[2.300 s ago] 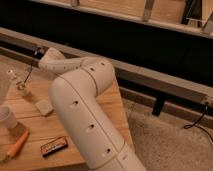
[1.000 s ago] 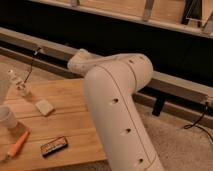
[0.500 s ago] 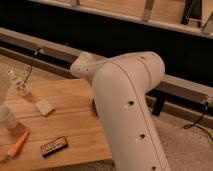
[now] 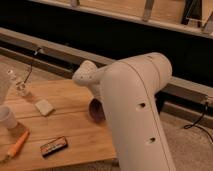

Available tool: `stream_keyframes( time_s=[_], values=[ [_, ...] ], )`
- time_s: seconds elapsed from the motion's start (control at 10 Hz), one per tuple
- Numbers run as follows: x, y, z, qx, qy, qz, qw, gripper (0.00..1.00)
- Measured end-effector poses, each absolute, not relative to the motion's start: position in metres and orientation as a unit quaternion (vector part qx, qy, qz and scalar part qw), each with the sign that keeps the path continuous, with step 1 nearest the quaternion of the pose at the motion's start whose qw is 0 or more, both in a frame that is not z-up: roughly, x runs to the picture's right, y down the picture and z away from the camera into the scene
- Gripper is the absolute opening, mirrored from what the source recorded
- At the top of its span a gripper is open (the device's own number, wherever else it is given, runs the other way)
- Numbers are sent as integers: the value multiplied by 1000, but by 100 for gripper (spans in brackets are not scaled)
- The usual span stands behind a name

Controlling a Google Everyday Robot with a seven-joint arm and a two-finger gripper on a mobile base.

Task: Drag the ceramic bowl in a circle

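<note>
Camera view: bowl (image 4: 95, 111) & gripper behind arm (image 4: 135, 115).

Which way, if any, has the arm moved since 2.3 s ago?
Yes: the arm swung right, away from the sponge. The gripper is hidden behind it.

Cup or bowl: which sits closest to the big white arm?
The dark maroon bowl, half hidden by the arm; the pale cup stands far left. The tool is out of sight behind the arm.
</note>
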State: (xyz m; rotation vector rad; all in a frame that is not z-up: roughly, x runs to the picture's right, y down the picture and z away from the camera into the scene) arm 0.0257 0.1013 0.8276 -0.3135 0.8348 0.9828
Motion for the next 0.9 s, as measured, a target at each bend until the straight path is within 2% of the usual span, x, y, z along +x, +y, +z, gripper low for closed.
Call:
stream_keyframes(
  time_s=[0.9],
  values=[
    [-27,145,788,-176,351,369,842,0]
  ],
)
